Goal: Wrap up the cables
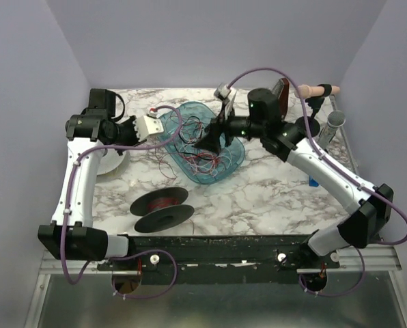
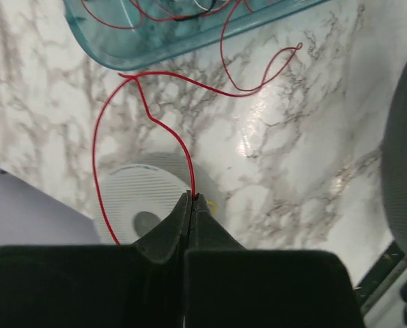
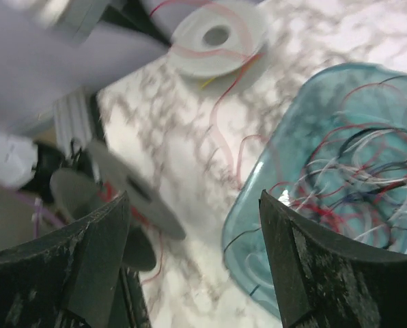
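The cables (image 1: 197, 154) are a tangle of thin red, black and white wires lying in a clear teal tray (image 1: 190, 111). One red cable (image 2: 169, 133) trails out of the tray (image 2: 156, 51) across the marble. My left gripper (image 2: 192, 197) is shut on that red cable just above a white spool (image 2: 138, 198). From above, the left gripper (image 1: 127, 137) sits left of the tray. My right gripper (image 1: 211, 146) hovers over the tray; its jaws (image 3: 193, 198) stand wide open and empty, with the cables (image 3: 357, 174) to their right.
A black spool wound with red wire (image 1: 161, 208) lies on its side near the front of the table. The white spool (image 1: 111, 162) sits at the left edge. A grey cylinder (image 1: 332, 126) and a pale-handled tool (image 1: 319, 89) stand at the back right.
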Controlling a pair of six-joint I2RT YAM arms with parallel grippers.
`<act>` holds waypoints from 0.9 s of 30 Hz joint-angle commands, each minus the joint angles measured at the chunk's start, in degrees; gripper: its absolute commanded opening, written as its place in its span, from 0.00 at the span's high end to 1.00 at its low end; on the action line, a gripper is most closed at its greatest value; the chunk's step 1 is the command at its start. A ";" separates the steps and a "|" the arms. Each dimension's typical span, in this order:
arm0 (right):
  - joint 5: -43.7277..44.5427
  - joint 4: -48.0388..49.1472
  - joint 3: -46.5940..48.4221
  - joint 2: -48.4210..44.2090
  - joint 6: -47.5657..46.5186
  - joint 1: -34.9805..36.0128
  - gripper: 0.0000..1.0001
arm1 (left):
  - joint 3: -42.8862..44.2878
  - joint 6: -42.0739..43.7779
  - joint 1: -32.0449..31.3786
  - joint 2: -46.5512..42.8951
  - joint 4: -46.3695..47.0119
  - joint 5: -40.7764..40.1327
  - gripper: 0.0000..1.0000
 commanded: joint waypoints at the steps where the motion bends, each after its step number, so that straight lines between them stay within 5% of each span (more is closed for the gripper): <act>1: -8.94 4.53 -13.19 -8.87 -13.09 9.63 0.15 | -2.88 -11.39 5.43 -0.31 -16.40 14.20 1.00; 5: -10.56 19.48 -24.91 -12.84 -12.77 15.10 0.14 | -8.60 -12.17 5.34 -4.88 -16.23 18.42 1.00; 13: -5.46 16.60 -22.56 -5.12 -15.93 20.99 0.15 | -15.55 -16.83 5.34 -5.85 -16.40 24.66 1.00; 27: -9.59 17.22 -20.53 2.71 -19.09 24.95 0.35 | -19.95 -22.64 5.34 -7.69 -12.54 25.81 1.00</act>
